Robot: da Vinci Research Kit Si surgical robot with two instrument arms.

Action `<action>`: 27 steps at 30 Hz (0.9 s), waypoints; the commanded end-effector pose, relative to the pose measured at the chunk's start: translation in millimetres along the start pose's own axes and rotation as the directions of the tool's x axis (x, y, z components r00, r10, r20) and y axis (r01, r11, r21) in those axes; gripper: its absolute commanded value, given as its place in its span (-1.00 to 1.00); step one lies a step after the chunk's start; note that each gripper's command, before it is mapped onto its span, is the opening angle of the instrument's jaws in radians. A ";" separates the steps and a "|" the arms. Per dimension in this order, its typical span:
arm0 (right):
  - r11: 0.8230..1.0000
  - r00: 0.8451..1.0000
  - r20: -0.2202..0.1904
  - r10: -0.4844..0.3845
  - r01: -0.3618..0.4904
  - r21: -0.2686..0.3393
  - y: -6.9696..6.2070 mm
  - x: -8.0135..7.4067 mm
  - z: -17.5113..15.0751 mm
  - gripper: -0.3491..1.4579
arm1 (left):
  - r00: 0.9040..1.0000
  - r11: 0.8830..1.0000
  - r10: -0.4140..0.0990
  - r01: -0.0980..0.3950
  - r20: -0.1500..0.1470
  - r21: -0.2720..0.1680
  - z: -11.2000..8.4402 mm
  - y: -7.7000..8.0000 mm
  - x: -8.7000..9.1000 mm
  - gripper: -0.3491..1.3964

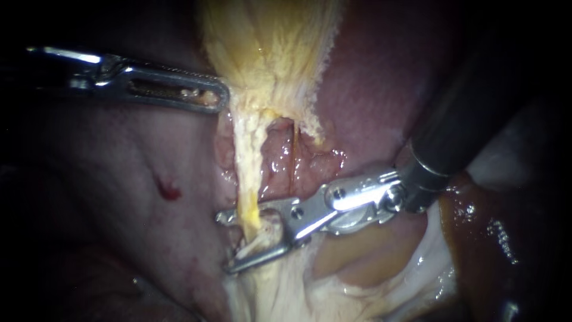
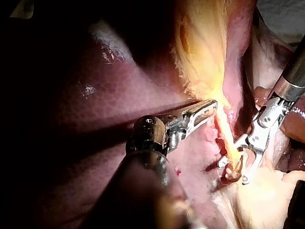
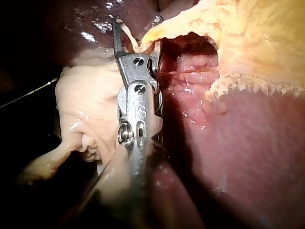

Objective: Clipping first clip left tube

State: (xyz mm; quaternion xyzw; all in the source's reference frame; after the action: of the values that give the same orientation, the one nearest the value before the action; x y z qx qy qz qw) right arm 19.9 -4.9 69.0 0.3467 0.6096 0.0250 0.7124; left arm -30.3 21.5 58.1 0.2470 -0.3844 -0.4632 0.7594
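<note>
Against the dark liver (image 1: 369, 77), our left instrument (image 1: 219, 98) clamps the yellow gallbladder (image 1: 274, 48) edge; our right instrument (image 1: 232, 241) holds its jaws apart, straddling the left tube (image 1: 247, 173).

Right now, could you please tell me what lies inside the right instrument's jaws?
The left tube runs down between the open jaws of the right instrument, about midway along them. The tube partly covers the jaws' inner faces, so whether a clip sits there cannot be seen.
</note>
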 end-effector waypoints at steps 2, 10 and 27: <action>1.000 1.000 -0.003 -0.003 0.003 0.005 -0.5 0.3 0.2 -0.07 | 1.000 1.000 0.001 -0.001 0.000 0.002 0.0 0.1 0.0 -1.00; 1.000 1.000 -0.008 -0.006 0.006 0.018 -2.0 0.8 0.2 -0.07 | 1.000 1.000 0.001 -0.001 0.000 0.003 0.0 0.3 -0.1 -1.00; 1.000 1.000 -0.011 -0.008 0.008 0.030 -2.9 1.3 0.1 -0.09 | 1.000 1.000 0.001 -0.001 -0.001 0.003 0.0 0.6 -0.1 -1.00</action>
State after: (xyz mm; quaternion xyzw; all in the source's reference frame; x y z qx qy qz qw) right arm 19.3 -6.4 66.3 0.3547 0.6155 0.0145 0.7037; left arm -30.0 21.8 58.5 0.2481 -0.3849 -0.4620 0.7595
